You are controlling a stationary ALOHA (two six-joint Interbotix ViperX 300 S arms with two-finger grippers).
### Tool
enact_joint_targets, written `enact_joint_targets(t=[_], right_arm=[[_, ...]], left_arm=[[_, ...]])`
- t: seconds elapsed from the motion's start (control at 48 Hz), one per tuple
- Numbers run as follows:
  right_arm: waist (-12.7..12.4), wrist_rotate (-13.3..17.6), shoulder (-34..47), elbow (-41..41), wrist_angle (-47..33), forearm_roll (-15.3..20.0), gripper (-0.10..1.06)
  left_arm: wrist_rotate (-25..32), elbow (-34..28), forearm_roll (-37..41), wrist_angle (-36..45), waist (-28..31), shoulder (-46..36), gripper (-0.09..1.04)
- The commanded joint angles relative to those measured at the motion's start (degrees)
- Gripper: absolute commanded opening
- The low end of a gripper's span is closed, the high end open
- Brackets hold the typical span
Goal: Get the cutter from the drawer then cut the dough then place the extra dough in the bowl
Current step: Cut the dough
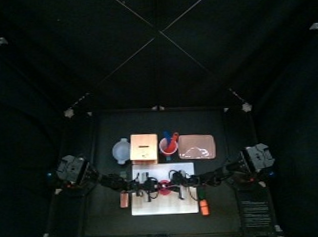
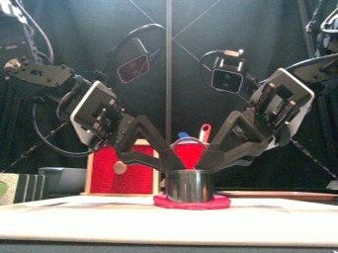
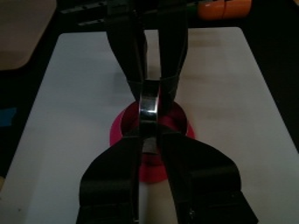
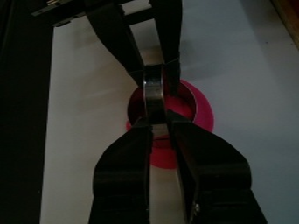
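Gripping the round metal cutter (image 2: pixel 189 185) with the left hand (image 2: pixel 158 170) from 9 o'clock and the right hand (image 2: pixel 219 166) from 3 o'clock, both clenched. Standing upright on the pink dough disc (image 2: pixel 192 204), mid white cutting board (image 2: pixel 79 208).

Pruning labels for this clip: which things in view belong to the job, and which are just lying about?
Job: cutter, dough, board, bowl, box.
Lying about: tray, red cup, orange toy beside the board.

left arm (image 2: pixel 95 105), right arm (image 2: pixel 271 104) angled inward, jaws pinched tight
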Motion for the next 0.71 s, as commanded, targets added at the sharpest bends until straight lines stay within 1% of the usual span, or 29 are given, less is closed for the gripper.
enact_joint_targets(t=[0.021, 0.104, 0.229, 0.708], right_arm=[[0.0, 1.41, 0.79, 0.53, 3.43, 0.62, 0.46], [-0.18, 1.41, 0.79, 0.53, 3.78, 0.62, 0.46], [-0.18, 1.41, 0.79, 0.44, 3.96, 0.62, 0.46], [-0.18, 1.49, 0.79, 0.26, 5.36, 0.62, 0.46]], left_arm=[[0.0, -1.49, 1.49, 3.78, -1.23, 0.79, 0.59], [-0.09, -1.32, 4.22, 5.98, -0.79, 1.23, 0.59], [-0.18, -1.32, 6.42, 7.03, -0.7, 1.41, 0.58], [-0.18, 0.09, 6.33, 6.94, -0.62, 2.29, 0.58]])
